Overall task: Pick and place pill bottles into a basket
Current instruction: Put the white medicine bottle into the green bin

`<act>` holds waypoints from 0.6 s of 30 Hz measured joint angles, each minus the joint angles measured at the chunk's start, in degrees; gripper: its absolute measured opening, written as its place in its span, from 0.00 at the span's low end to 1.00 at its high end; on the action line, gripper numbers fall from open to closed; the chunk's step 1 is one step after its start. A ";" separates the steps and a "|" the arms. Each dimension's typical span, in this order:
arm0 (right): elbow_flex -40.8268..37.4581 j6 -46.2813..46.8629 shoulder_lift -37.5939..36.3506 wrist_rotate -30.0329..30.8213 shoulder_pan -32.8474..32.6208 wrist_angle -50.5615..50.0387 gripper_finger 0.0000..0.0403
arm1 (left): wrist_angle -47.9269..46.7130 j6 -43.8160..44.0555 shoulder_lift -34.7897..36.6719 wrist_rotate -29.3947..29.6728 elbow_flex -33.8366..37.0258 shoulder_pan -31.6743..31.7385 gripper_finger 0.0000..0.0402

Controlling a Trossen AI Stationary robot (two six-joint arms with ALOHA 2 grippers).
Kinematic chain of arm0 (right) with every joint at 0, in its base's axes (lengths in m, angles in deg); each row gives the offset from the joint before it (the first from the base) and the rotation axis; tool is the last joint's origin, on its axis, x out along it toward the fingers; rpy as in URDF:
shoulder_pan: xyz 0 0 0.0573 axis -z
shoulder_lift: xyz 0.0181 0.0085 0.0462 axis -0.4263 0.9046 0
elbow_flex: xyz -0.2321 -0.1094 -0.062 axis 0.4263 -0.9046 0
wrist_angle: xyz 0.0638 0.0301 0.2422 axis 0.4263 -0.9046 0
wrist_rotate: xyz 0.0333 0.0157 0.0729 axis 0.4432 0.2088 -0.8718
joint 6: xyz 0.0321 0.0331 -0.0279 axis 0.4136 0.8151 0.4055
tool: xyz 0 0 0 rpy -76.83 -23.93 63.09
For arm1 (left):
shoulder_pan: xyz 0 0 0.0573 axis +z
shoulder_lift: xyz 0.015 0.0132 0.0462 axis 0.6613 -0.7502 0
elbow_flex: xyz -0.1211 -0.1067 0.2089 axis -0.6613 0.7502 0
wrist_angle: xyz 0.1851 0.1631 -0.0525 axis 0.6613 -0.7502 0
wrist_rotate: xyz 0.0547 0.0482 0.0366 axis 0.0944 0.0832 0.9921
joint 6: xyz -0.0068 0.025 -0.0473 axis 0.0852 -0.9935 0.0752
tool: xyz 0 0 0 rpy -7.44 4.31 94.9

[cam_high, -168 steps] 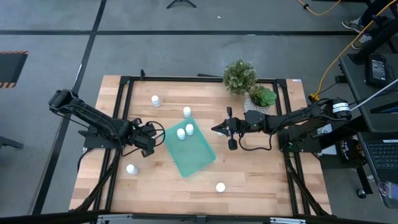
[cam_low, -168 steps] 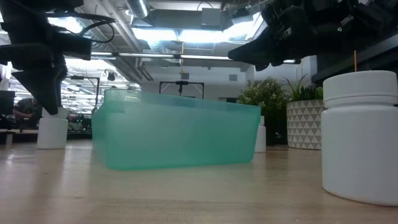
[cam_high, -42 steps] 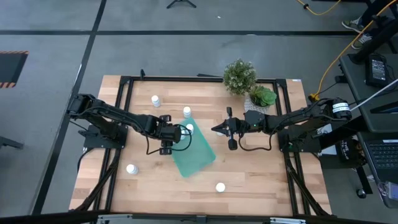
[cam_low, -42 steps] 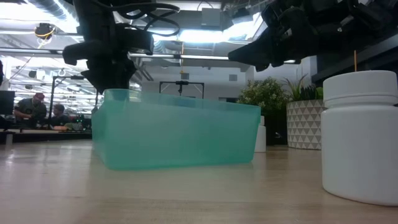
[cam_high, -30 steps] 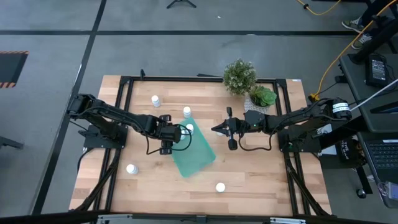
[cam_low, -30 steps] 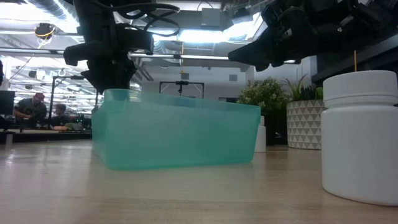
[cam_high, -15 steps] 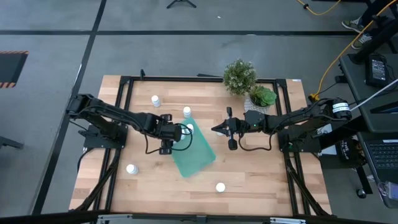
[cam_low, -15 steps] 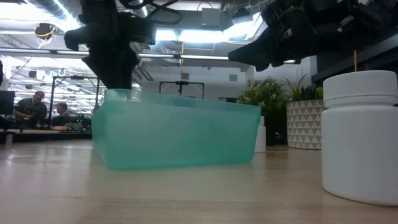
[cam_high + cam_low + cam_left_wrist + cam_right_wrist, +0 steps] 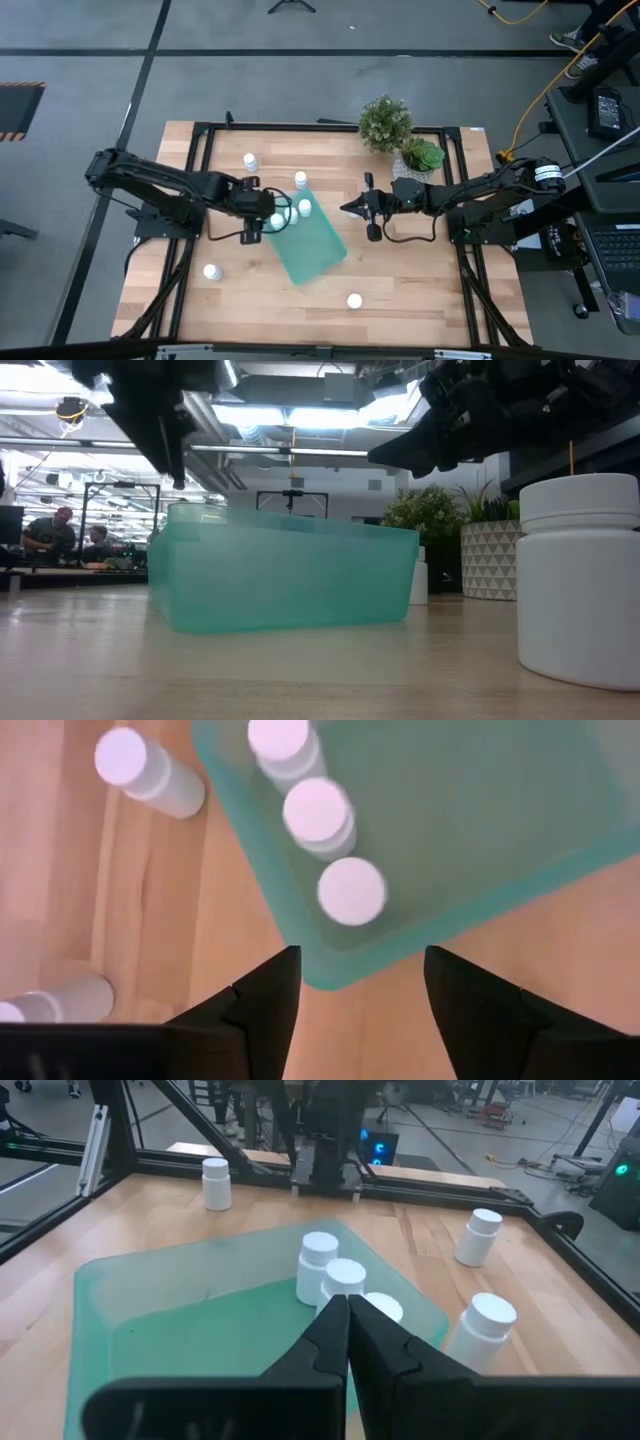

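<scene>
The teal basket [image 9: 308,243] lies skewed on the table's middle. Three white pill bottles [image 9: 352,892] stand upright in its far left corner [image 9: 290,214]. More bottles stand on the wood: two at the far side [image 9: 249,161] [image 9: 300,179], one near left [image 9: 211,271], one near the front [image 9: 354,300]. My left gripper [image 9: 262,213] [image 9: 360,1000] hangs open above the basket's left corner, tilted down, holding nothing. My right gripper [image 9: 352,208] [image 9: 346,1315] hovers shut right of the basket, pointing at it.
Two potted plants [image 9: 385,122] [image 9: 422,155] stand at the far side, right of centre; one has a white patterned pot [image 9: 490,560]. A black frame [image 9: 200,130] borders the table. One bottle [image 9: 578,580] stands close before the low camera.
My left gripper has risen and moved inward, from left of the basket to over its left corner, opening wider. The bottle it stood over now shows in the basket. The right arm has kept still.
</scene>
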 joint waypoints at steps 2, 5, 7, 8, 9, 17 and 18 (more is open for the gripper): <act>0.00 0.00 0.00 0.09 0.00 0.00 0.03 | -0.48 0.02 2.37 -0.51 0.02 -0.21 0.50; 0.00 0.00 0.00 0.11 0.00 -0.13 0.03 | -0.68 0.04 5.71 -0.30 0.00 -0.74 0.48; 0.00 0.00 0.00 0.09 0.00 -0.14 0.03 | -0.79 0.61 7.57 -0.34 0.00 -1.30 0.46; 0.00 0.02 0.00 0.11 0.00 -0.16 0.03 | -1.17 1.46 8.49 -0.36 0.00 -1.67 0.45; 0.00 0.00 0.00 0.11 0.00 -0.16 0.03 | -1.58 2.26 9.23 -0.36 0.07 -2.10 0.44; 0.00 0.17 0.00 0.11 0.00 -1.07 0.03 | -1.53 7.71 13.57 -1.53 4.99 -7.66 0.39; 0.00 0.20 0.00 0.11 0.00 -1.06 0.03 | -1.51 8.23 13.59 -2.05 5.32 -8.27 0.39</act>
